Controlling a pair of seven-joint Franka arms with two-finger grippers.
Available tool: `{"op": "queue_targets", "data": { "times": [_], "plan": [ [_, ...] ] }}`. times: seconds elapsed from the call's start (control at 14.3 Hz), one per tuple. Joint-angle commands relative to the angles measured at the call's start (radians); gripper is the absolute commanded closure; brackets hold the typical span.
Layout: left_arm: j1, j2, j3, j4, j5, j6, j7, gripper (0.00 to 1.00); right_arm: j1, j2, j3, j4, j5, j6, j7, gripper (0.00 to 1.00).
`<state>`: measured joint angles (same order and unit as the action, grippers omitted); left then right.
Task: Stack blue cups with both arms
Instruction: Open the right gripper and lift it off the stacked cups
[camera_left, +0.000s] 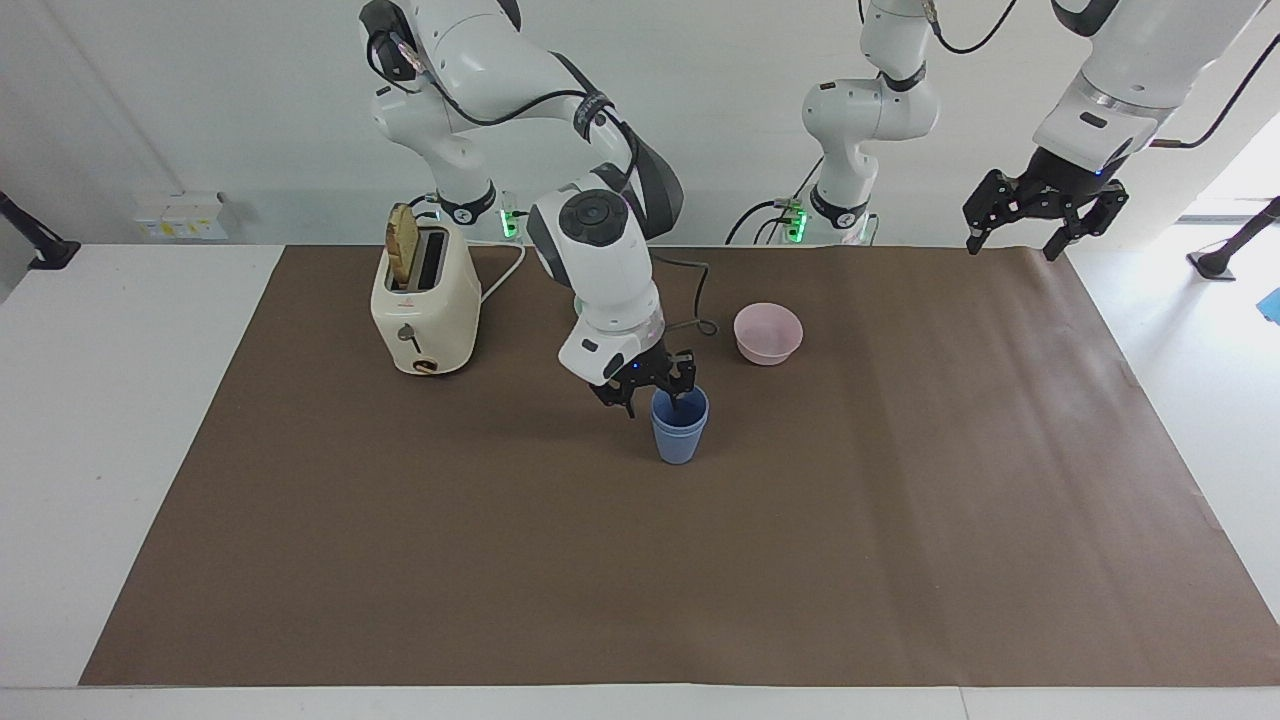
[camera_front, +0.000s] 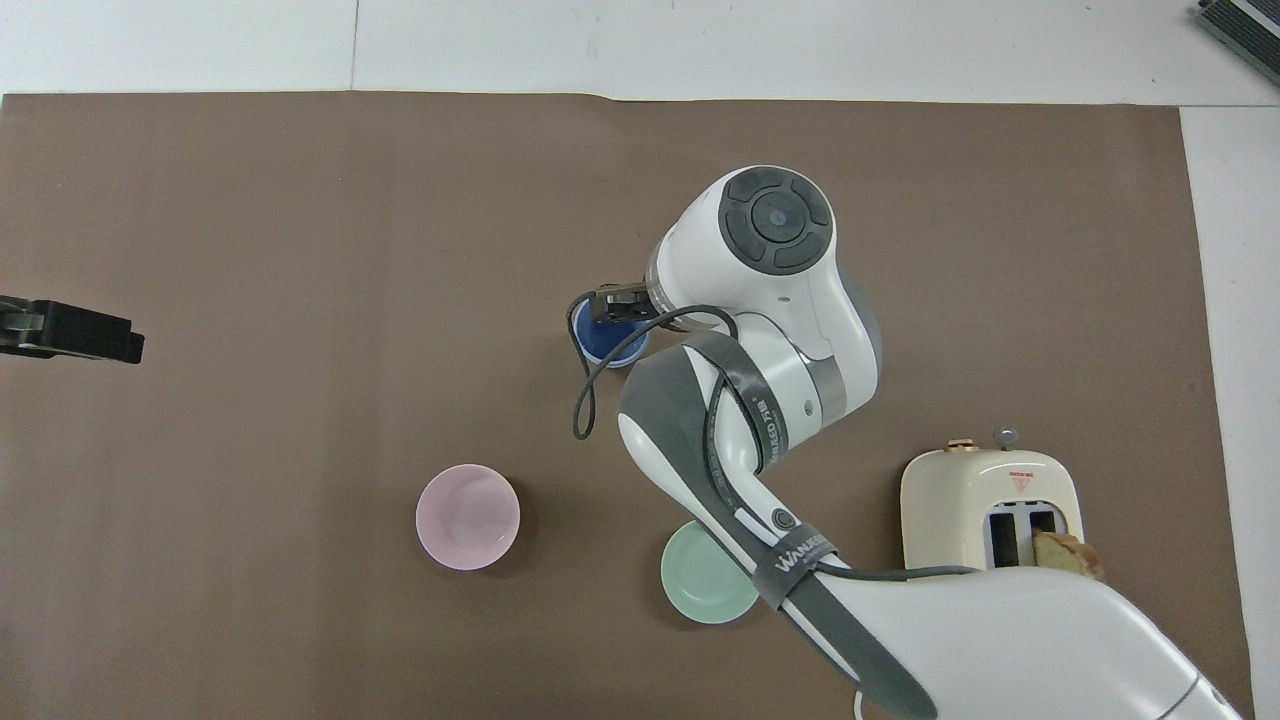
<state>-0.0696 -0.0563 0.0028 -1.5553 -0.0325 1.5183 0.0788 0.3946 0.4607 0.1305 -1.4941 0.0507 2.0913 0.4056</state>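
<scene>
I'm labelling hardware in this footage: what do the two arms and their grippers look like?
Both arms are glossy white with rounded segments. The right arm has dark grey joint caps, a grey band lettered in white, and a black cable looped alongside. The right gripper and left gripper are black, skeletal and two-fingered.

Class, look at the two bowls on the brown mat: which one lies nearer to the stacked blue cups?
The pink bowl is nearer to the blue cups; the green bowl lies closer to the robots, partly under the right arm.

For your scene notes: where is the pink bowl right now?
In the facing view the pink bowl sits on the brown mat, nearer the robots than the blue cups, toward the left arm's end.
</scene>
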Motion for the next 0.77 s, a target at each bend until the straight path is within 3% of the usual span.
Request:
{"op": "queue_targets", "data": {
  "times": [0.0, 0.7],
  "plan": [
    [0.013, -0.007, -0.004, 0.006, -0.010, -0.018, 0.003, 0.00, -0.023, -0.008, 0.000, 0.006, -0.023, -0.020, 0.015, 0.00],
    [0.013, -0.007, -0.004, 0.006, -0.010, -0.018, 0.003, 0.00, -0.172, -0.161, -0.009, 0.008, -0.049, -0.158, -0.033, 0.00]
  ]
}}
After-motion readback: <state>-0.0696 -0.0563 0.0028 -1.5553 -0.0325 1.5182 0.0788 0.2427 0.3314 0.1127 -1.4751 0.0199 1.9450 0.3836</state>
